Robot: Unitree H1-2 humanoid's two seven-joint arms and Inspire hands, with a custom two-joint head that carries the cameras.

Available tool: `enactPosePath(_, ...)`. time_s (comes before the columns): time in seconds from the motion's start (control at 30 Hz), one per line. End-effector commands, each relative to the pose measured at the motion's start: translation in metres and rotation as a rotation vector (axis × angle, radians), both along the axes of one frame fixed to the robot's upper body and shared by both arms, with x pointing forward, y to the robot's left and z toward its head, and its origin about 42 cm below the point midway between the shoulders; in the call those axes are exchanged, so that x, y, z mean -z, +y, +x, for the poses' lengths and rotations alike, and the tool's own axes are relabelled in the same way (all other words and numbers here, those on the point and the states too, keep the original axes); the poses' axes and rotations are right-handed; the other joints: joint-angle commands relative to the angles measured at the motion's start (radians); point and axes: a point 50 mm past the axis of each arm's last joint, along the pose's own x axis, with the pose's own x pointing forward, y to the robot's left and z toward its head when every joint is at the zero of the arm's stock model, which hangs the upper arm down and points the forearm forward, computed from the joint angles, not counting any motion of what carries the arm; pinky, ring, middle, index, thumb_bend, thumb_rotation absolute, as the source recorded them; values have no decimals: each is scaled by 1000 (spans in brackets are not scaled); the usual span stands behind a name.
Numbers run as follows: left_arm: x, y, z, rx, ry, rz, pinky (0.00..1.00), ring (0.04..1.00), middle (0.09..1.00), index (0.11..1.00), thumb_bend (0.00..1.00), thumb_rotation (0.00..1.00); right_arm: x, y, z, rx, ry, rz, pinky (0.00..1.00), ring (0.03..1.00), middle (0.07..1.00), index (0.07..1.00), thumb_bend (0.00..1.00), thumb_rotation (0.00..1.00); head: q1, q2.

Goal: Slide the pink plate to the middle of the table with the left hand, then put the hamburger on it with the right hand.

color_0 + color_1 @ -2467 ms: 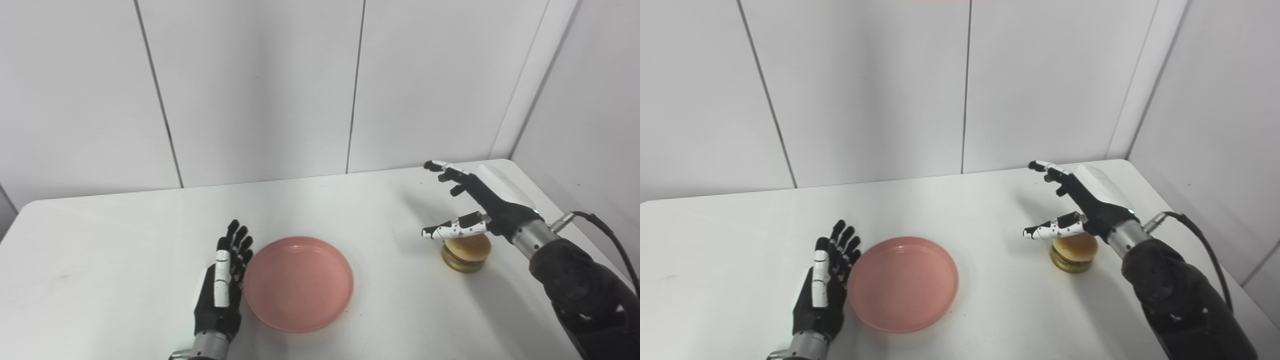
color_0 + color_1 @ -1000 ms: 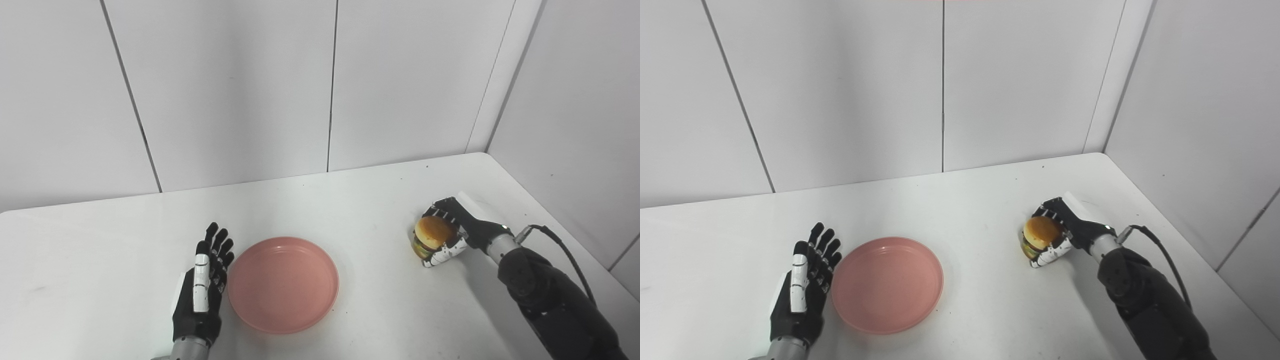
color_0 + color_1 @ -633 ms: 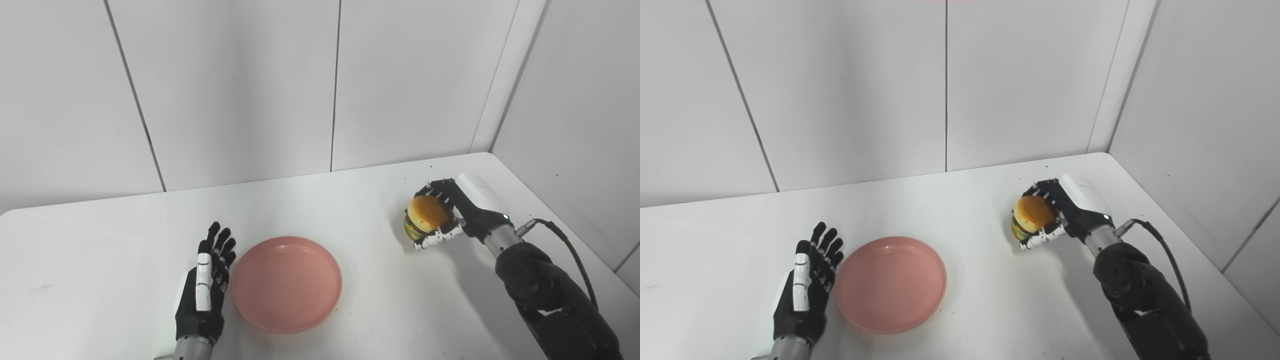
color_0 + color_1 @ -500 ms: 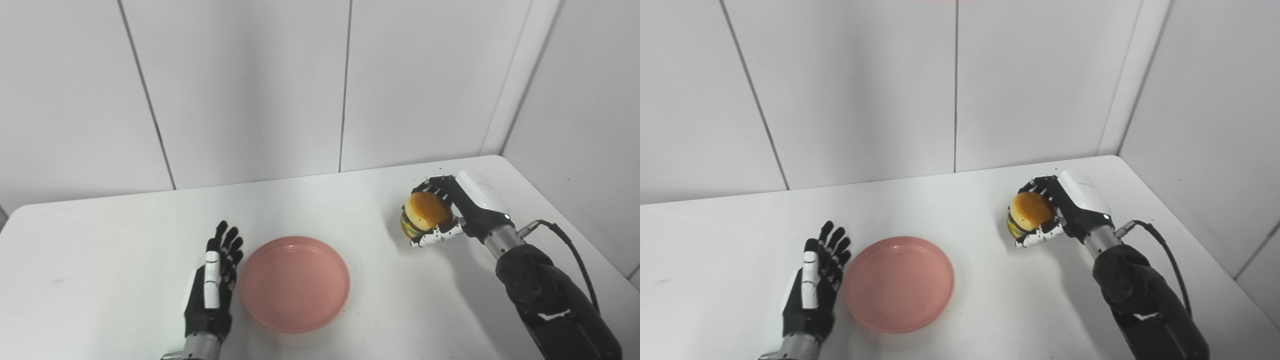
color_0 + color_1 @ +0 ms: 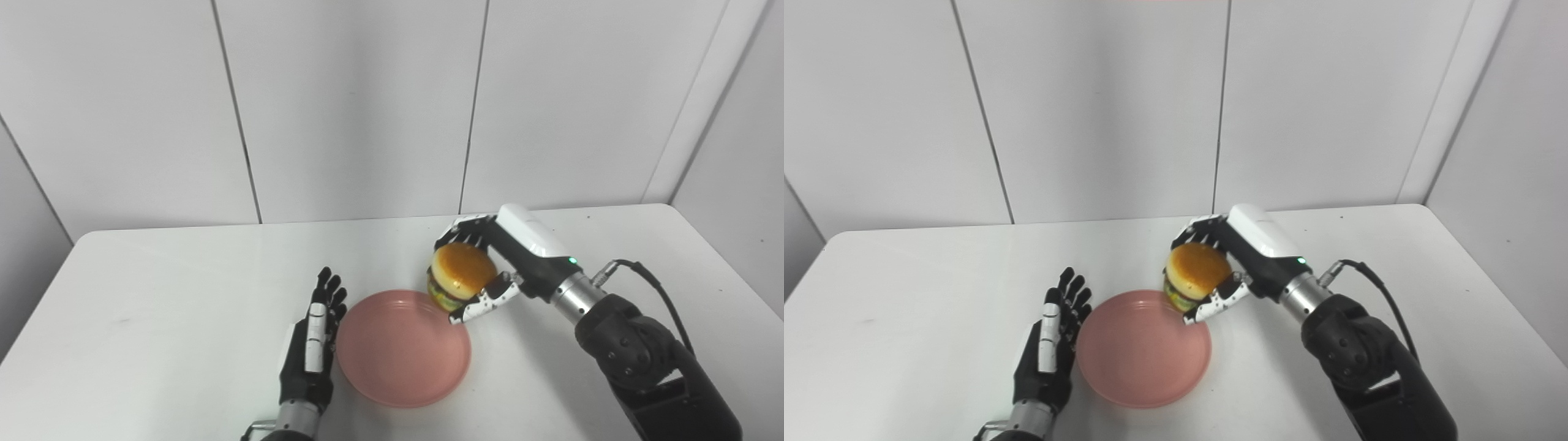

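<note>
The pink plate [image 5: 401,352] lies flat on the white table [image 5: 171,288], near its front middle. My left hand [image 5: 311,346] rests open beside the plate's left rim, fingers straight and pointing away, touching or nearly touching the rim. My right hand [image 5: 490,260] is shut on the hamburger [image 5: 459,274], a toy with a tan bun and green and dark layers. It holds the hamburger in the air, tilted, above the plate's far right edge. In the right eye view the hamburger [image 5: 1195,272] overlaps the plate [image 5: 1139,361] at its far right rim.
White wall panels stand right behind the table's far edge, and a side wall closes off the right. A black cable [image 5: 661,288] loops from my right wrist. The table's left edge shows at the picture's left.
My right hand has closed on the hamburger, lifted it off the table and carried it left to the plate's far right edge. The camera has turned too. The left hand and plate stay put.
</note>
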Motion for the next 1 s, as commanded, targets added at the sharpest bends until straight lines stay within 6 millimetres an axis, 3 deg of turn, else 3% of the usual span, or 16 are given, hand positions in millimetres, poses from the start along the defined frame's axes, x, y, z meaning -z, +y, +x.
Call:
enactPosePath(0.0, 9, -21, -9, -6, 44, -31, 985, 980, 992, 985, 572, 1000, -20, 14, 5, -54, -59, -1, 352, 414, 443, 524, 522, 0, 17, 1)
enactPosePath(0.27, 10, -30, -8, -27, 31, -3, 966, 983, 988, 979, 575, 1000, -1, 32, 13, -122, 4, -44, 324, 398, 438, 521, 522, 0, 56, -1)
enactPosePath(0.57, 11, -34, -5, -28, 8, 18, 972, 990, 987, 973, 605, 1000, 27, 37, 21, -127, 35, -107, 309, 382, 427, 522, 521, 0, 64, 1)
enactPosePath(0.97, 12, -33, -4, -27, 10, 13, 969, 986, 986, 977, 615, 1000, 46, 42, 31, -143, 80, -167, 346, 418, 444, 525, 522, 0, 53, 1)
